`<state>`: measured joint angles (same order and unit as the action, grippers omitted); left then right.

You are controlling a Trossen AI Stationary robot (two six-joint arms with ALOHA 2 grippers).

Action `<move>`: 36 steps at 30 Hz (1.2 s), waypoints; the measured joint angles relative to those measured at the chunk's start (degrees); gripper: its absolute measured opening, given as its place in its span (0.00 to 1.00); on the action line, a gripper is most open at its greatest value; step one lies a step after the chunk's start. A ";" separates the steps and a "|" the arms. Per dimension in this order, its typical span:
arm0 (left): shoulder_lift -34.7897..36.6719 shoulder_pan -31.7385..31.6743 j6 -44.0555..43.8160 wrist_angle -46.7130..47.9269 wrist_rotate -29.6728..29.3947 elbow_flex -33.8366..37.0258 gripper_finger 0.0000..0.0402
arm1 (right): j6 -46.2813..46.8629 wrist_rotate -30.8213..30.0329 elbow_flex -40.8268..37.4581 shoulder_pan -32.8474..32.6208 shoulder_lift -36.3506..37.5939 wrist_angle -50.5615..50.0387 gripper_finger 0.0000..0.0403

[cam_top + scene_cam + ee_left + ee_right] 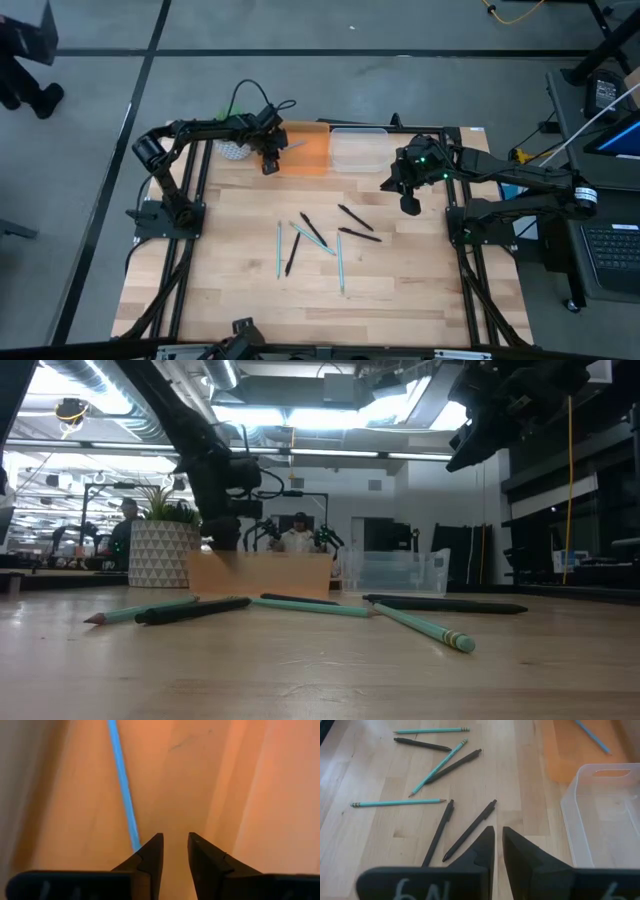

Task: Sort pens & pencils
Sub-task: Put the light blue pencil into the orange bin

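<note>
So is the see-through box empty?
Empty, as far as shown: the clear bin has nothing in it, while a blue pencil lies in the orange bin.

Overall light: bright, even, from overhead.
Source: ceiling light strips in the low view, blown out to white glare.
Table: evenly lit from above, no hot spots; pale wood reads clearly.
Shadows: short and soft beneath the pencils; a faint dark patch under the right arm.
Low view: arms silhouetted against the bright room; near tabletop soft, far room fairly crisp.
Left wrist view: orange bin surface blurred, the light blue pencil smeared, all out of focus.
Right wrist view: sharp on the wood; fingers nearest the lens slightly soft.
</note>
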<state>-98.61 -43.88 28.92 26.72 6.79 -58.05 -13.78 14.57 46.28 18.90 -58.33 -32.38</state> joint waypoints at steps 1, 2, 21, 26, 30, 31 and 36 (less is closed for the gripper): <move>0.00 0.06 -0.03 0.72 0.00 -0.90 0.20 | 0.00 0.00 0.00 -0.02 0.01 0.00 0.10; 0.02 0.13 -0.03 1.54 0.00 -1.95 0.20 | 0.00 0.00 0.00 -0.02 -0.01 0.00 0.10; 0.24 4.14 -4.56 17.69 9.50 -16.99 0.20 | -0.20 0.00 0.00 -0.02 -0.01 -0.02 0.10; 1.88 6.30 -3.87 15.88 18.74 -16.90 0.20 | -0.20 0.00 0.00 -0.02 0.01 -0.04 0.10; 5.59 7.92 -3.04 12.50 25.76 -16.03 0.20 | -0.20 0.00 0.00 -0.01 -0.01 -0.09 0.10; 6.96 8.31 -3.21 11.86 25.81 -15.43 0.20 | -0.20 -0.01 0.00 -0.01 -0.01 -0.07 0.10; 13.74 11.16 -5.99 5.11 23.52 -10.13 0.20 | -0.02 0.00 0.00 -0.01 -0.01 -0.11 0.10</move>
<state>-84.87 -32.72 22.93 31.83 30.31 -68.19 -13.80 14.57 46.28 18.88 -58.35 -32.49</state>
